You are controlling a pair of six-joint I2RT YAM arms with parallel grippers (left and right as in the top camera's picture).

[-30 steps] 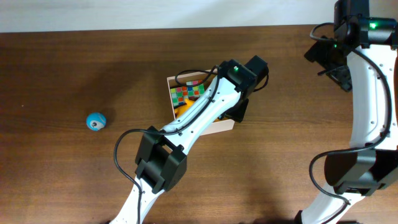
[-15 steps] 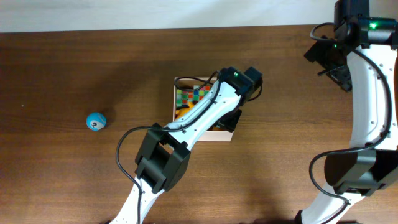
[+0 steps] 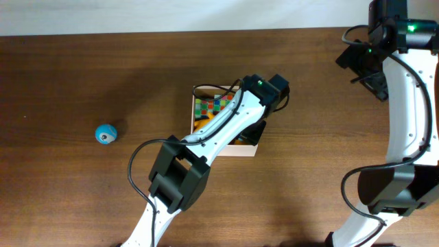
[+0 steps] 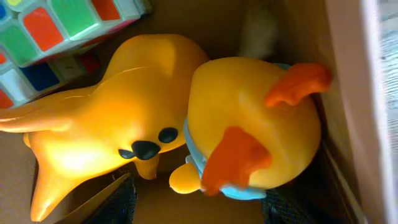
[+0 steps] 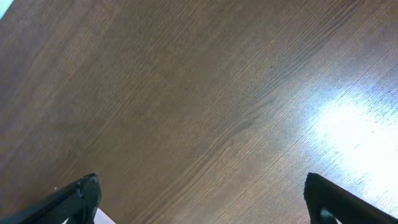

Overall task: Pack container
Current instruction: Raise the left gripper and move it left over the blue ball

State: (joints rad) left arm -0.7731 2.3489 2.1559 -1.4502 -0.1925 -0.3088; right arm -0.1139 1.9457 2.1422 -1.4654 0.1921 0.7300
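Observation:
The container, a cream-walled box with a tan inside, sits mid-table under my left arm. In the left wrist view my left gripper is down inside it and open. A yellow duck with an orange beak lies just past its fingertips, against the container wall. A second yellow-orange toy and a colour cube lie beside the duck. My right gripper hangs wide open over bare wood at the far right.
A small blue ball rests on the brown table to the left of the container. The table's far edge meets a white strip at the top of the overhead view.
Early in the last second the container shifted slightly right and squared up as my left wrist moved over it. Nothing has moved since. The right arm stayed still.

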